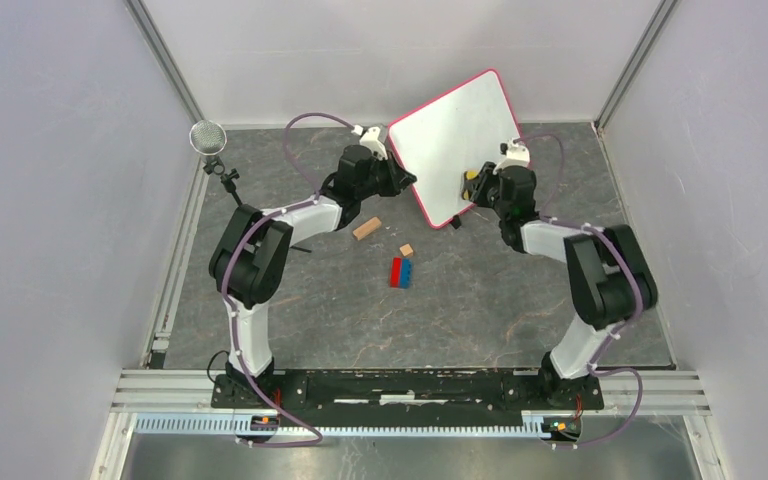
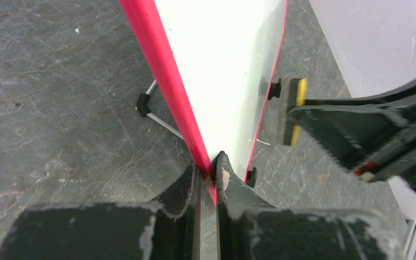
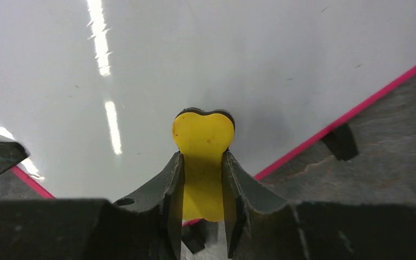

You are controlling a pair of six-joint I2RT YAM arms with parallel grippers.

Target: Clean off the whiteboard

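1. Whiteboard (image 1: pixel 455 145): stands tilted on its lower edge between the two grippers. Its face shows no writing.
2. Left gripper (image 2: pixel 212 174): pinched shut on the board's pink frame along its left edge, steadying it.
3. Right gripper (image 3: pixel 203 179): clamped on a yellow eraser (image 3: pixel 203 132), with the pad at the board's face near its lower edge.
4. Technique: hold the pad flat and press lightly, or the board may twist out of the left pinch. Overlap the strokes.

whiteboard (image 3: pixel 249 65): glossy, smooth, mirrors light streaks
frame (image 2: pixel 162 81): smooth pink plastic
eraser (image 3: pixel 203 135): yellow, smooth, plastic-looking
table (image 2: pixel 59 81): matt grey, stone-patterned
block (image 1: pixel 366 228): bare wood
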